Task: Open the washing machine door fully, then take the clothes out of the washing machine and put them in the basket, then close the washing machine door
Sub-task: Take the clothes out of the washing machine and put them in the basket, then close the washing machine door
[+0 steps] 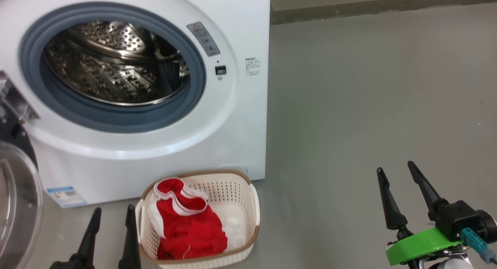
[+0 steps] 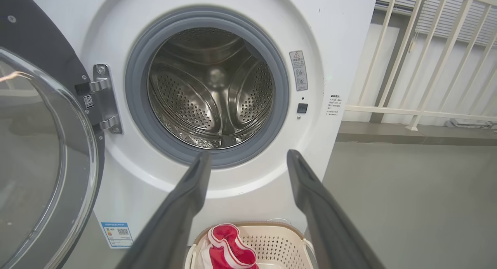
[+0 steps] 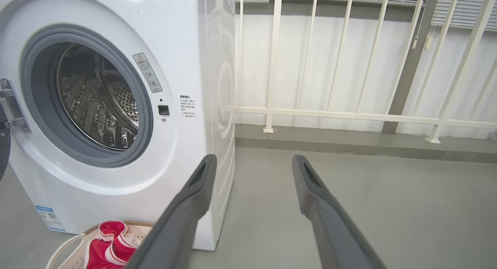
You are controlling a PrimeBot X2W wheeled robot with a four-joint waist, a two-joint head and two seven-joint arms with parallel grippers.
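Far left, the door [image 1: 15, 207] is hanging wide open, swung clear of the opening, and part of its glass is running off the edge of view. Next to it the washing machine [image 1: 233, 137] is showing a bare steel drum [image 1: 112, 63]; I'm seeing no red in there. Below, the left gripper [image 1: 113, 209] is hovering just beside the basket [image 1: 233, 183], its fingers spread apart and gripping nothing. The basket is sitting on the floor [image 1: 369, 86] right against the machine's front, and the clothes [image 1: 190, 226] are lying heaped inside it, toward its left side. Out to the right, the right gripper [image 1: 395, 167] is hanging over bare floor, well apart from everything, fingers parted and carrying nothing.

So I'm judging the opening and unloading done, and only shutting the door is remaining.

The grey ring is hiding the drum's lowest front lip, so a small scrap there is not being ruled out. A pale patch in the basket is hard to make out, and the printed labels are too small to read.
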